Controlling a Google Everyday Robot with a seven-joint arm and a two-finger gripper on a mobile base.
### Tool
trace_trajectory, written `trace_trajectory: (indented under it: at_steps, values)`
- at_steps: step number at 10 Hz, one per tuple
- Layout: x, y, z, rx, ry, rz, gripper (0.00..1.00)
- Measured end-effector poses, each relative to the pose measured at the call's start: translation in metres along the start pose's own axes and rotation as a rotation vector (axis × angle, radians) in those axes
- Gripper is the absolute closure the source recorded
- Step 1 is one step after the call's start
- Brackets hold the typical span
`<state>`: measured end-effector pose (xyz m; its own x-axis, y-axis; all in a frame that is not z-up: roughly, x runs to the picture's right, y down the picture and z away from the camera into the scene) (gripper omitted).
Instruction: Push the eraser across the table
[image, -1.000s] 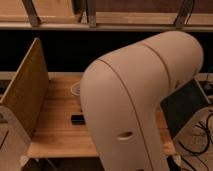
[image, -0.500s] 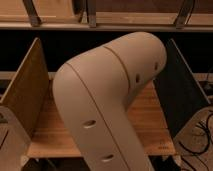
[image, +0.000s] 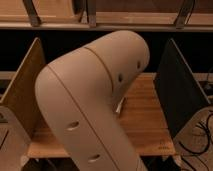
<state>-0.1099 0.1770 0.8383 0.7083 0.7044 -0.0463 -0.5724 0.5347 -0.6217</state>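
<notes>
Across the middle of the view, the robot's pale arm (image: 92, 107) bends over the counter (image: 145, 117). It covers most of the planks between the brown panel (image: 24, 95) and the dark panel (image: 176, 95). The pincer is out of sight behind the arm, so I cannot tell its state. I cannot make out the eraser either.

No legible text, brand or no. on view; small dark mark (image: 161, 146) at front-right corner of the table (image: 145, 117) can't be read. Gripper hidden behind robot arm (image: 90, 100).
</notes>
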Motion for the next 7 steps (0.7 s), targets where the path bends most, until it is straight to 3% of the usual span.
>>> trace_trajectory:
  at_steps: [3,5,6,7]
  values:
    - [-0.045,0.027,0.013,-0.072,-0.046,-0.15,1.0]
    - [-0.071,0.027,0.007,-0.078,-0.094,-0.226,1.0]
    - [-0.078,0.02,-0.006,-0.067,-0.129,-0.252,1.0]
    - [-0.076,0.015,-0.012,-0.053,-0.137,-0.255,1.0]
